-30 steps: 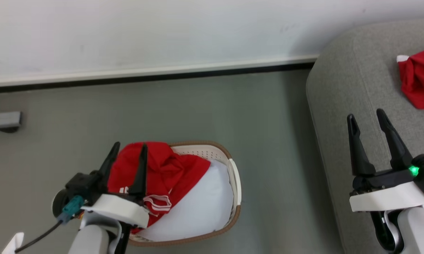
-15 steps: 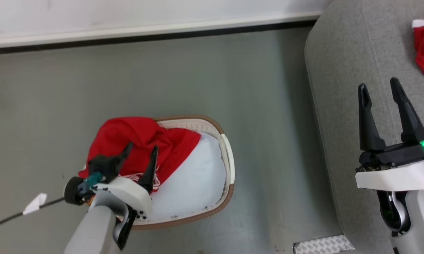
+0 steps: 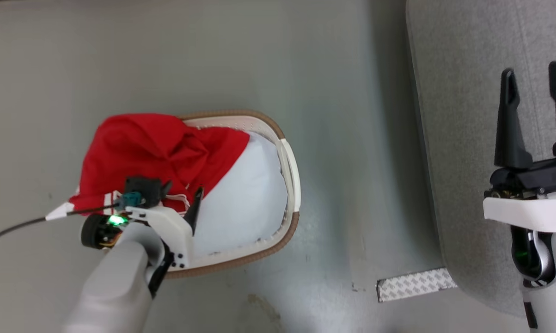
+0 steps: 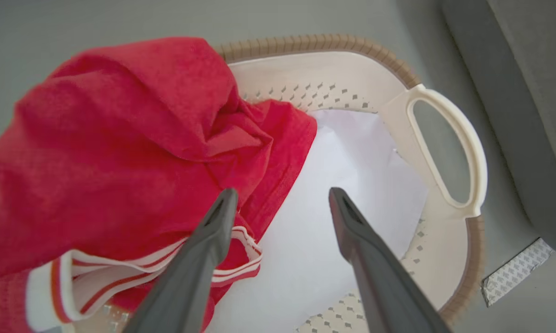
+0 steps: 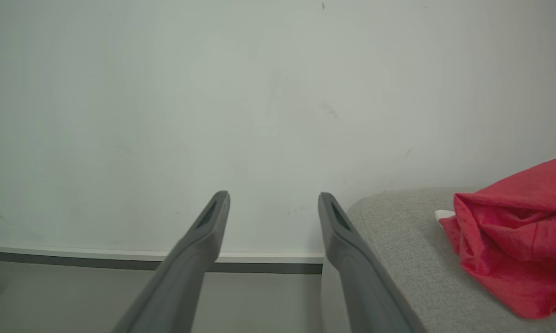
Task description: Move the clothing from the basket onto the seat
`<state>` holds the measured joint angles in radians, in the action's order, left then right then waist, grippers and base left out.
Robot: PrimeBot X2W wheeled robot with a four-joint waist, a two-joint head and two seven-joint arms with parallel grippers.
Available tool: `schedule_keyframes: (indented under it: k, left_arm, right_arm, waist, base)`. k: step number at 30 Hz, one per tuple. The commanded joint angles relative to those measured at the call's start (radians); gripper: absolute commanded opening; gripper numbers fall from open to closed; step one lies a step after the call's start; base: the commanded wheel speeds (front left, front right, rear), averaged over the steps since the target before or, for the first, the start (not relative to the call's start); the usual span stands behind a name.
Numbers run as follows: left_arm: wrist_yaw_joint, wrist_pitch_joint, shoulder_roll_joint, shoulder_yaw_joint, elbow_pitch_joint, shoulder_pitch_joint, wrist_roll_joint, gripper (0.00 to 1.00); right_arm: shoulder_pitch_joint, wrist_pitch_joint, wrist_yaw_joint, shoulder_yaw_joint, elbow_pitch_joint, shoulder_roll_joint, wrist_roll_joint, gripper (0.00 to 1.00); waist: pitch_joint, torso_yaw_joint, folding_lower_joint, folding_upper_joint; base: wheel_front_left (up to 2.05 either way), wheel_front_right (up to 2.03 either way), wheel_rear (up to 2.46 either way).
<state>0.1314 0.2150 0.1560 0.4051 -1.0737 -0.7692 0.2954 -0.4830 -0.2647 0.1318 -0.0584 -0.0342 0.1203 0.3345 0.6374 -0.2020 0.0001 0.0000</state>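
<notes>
Black left fingers (image 3: pixel 197 201) were wide open and held nothing. They hung low over the basket (image 3: pixel 290 162). One finger was just above the striped edge of the red shirt (image 3: pixel 153 148), and the other was above the white pad (image 3: pixel 245 199). The red shirt lay bunched at one end of the basket and hung over its side.

I think the job right then was to grab that shirt. To do it well, the fingers should slide toward the thick red folds and go down around a fat bunch. They should pinch only cloth, not the pad or the basket. A thin edge could slip out.

The right fingers (image 3: pixel 509 120) were open and empty too, above the grey seat (image 3: pixel 462 138). Another red piece (image 5: pixel 509 231) already lay on that seat.

The basket stood on a smooth grey-green floor (image 3: pixel 305 69), near the seat. A pale strip of tape (image 3: pixel 414 282) lay on the floor by the seat's corner. A plain white wall (image 5: pixel 259 92) stood behind.
</notes>
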Motion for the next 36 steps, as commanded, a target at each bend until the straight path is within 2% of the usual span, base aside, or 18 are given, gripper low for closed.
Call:
schedule_keyframes:
  k: [1, 7, 17, 24, 34, 35, 36]
  left_arm:
    - [-0.002, -0.003, 0.019, 0.004, -0.015, -0.015, 0.016, 1.00]
    - [-0.002, -0.060, 0.031, 0.074, -0.102, -0.085, 0.058, 1.00]
    - [-0.002, -0.146, 0.079, 0.181, -0.156, -0.166, 0.134, 1.00]
    - [-0.006, -0.196, 0.139, 0.208, -0.184, -0.229, 0.146, 1.00]
    - [-0.004, -0.231, 0.158, 0.235, -0.207, -0.267, 0.143, 1.00]
    - [-0.004, -0.234, 0.158, 0.238, -0.208, -0.268, 0.144, 0.91]
    - [-0.004, -0.235, 0.156, 0.239, -0.208, -0.268, 0.146, 0.49]
  right_arm:
    - [-0.017, 0.001, -0.002, 0.003, 0.007, -0.006, -0.009, 1.00]
    - [-0.031, 0.001, -0.002, 0.017, 0.055, -0.020, -0.017, 1.00]
    - [-0.051, 0.001, -0.002, 0.024, 0.135, -0.045, -0.027, 1.00]
    - [-0.057, 0.001, -0.002, 0.015, 0.178, -0.057, -0.030, 1.00]
    - [-0.037, 0.001, -0.002, 0.022, 0.199, -0.068, -0.034, 1.00]
    - [-0.037, 0.001, -0.002, 0.022, 0.201, -0.069, -0.034, 1.00]
    - [-0.037, 0.001, -0.002, 0.023, 0.200, -0.069, -0.035, 1.00]
  waist:
    - [0.032, -0.013, -0.0001, 0.0000]
    - [0.103, -0.030, -0.0001, 0.0000]
    - [0.204, -0.072, -0.0001, 0.0000]
    - [0.260, -0.109, -0.0001, 0.0000]
    - [0.303, -0.133, -0.0001, 0.0000]
    - [0.304, -0.134, -0.0001, 0.0000]
    - [0.305, -0.134, -0.0001, 0.0000]
  base:
    - [0.00, 0.00, 0.00]
    - [0.00, 0.00, 0.00]
    - [0.00, 0.00, 0.00]
    - [0.00, 0.00, 0.00]
    - [0.00, 0.00, 0.00]
    - [0.00, 0.00, 0.00]
    - [0.00, 0.00, 0.00]
